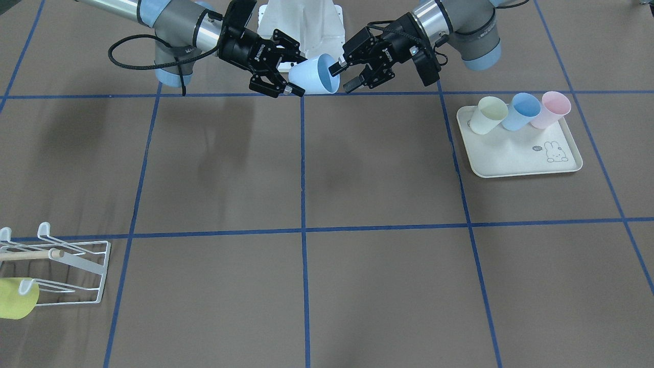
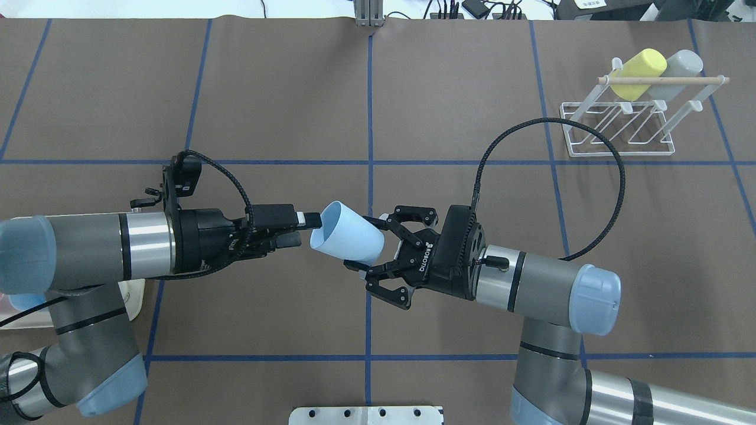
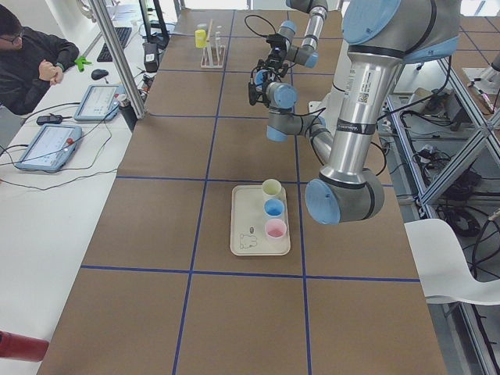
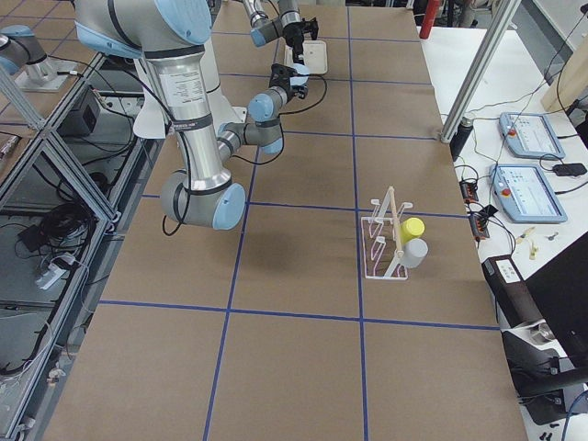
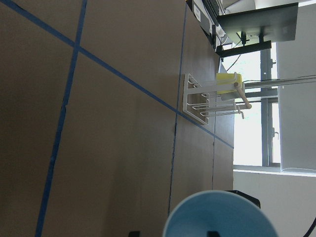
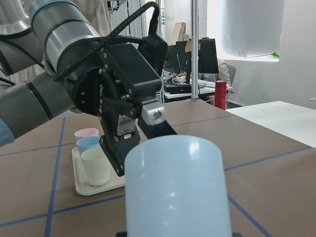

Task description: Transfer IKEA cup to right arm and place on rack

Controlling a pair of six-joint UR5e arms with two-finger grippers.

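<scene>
The IKEA cup (image 2: 348, 239) is light blue and lies on its side in mid-air above the table's middle, rim toward my left arm. My right gripper (image 2: 371, 243) is shut on its base end, with fingers (image 1: 295, 92) against the cup's sides (image 6: 177, 187). My left gripper (image 1: 341, 76) is at the rim; one finger is inside the mouth (image 5: 217, 217) and one outside, with a gap at the wall, so it is open. The white wire rack (image 2: 617, 130) stands at the far right and carries a yellow cup (image 2: 638, 74) and a grey cup (image 2: 676, 68).
A cream rabbit-print tray (image 1: 516, 153) on my left side holds a cream cup (image 1: 488, 115), a blue cup (image 1: 521, 111) and a pink cup (image 1: 551, 110). The right arm's braided cable (image 2: 614, 171) loops toward the rack. A person (image 3: 31, 62) sits at a side desk.
</scene>
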